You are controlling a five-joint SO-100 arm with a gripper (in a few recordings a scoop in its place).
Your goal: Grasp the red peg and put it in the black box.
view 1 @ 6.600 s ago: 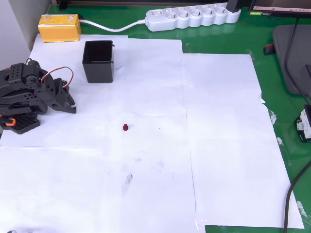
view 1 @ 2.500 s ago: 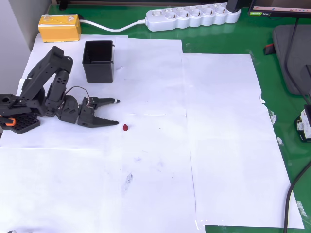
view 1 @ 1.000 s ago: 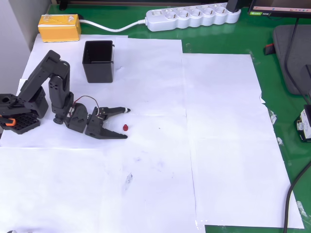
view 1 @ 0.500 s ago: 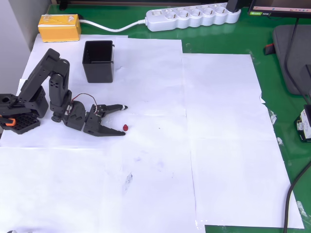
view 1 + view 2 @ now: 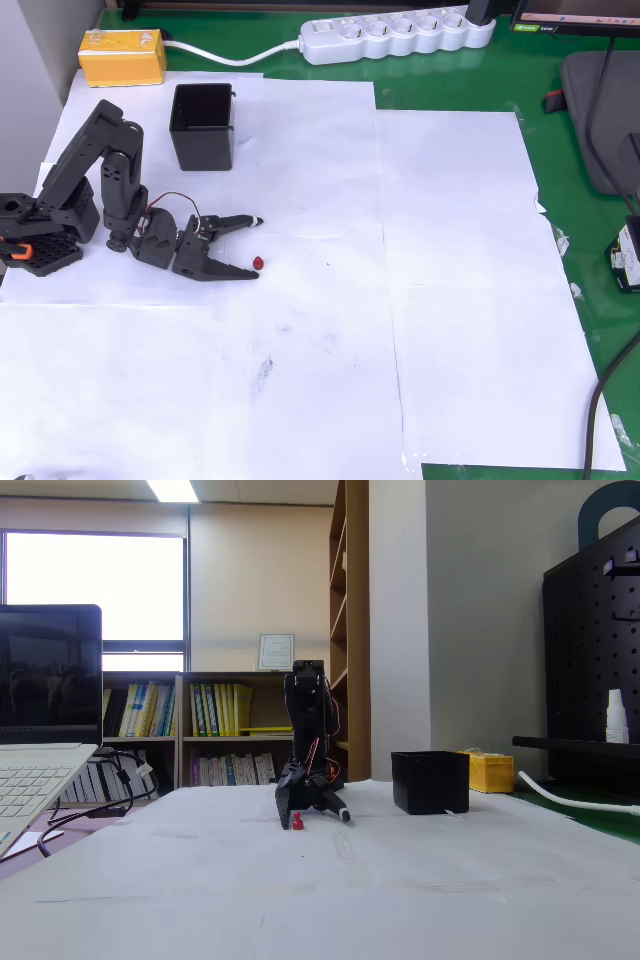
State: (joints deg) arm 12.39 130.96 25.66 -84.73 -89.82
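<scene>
On the white paper the red peg [image 5: 257, 263] lies loose just past the tip of one finger of the gripper [image 5: 256, 246], whose jaws stand spread wide and empty, while farther back the black box [image 5: 203, 126] stands upright, well apart.

The overhead view looks straight down from well above, taking in most of the paper-covered worktop [image 5: 450, 250], with the arm [image 5: 100, 190] at the picture's left edge and the power strip [image 5: 400, 38] along the top. The fixed view sits low, almost at worktop [image 5: 400, 890] level, facing the arm [image 5: 308, 740] head-on from across the paper, bookshelves [image 5: 215, 730] behind. Both share the arm, the black box [image 5: 203, 125] [image 5: 430, 782] and the yellow box [image 5: 122, 57] [image 5: 490, 772].
</scene>
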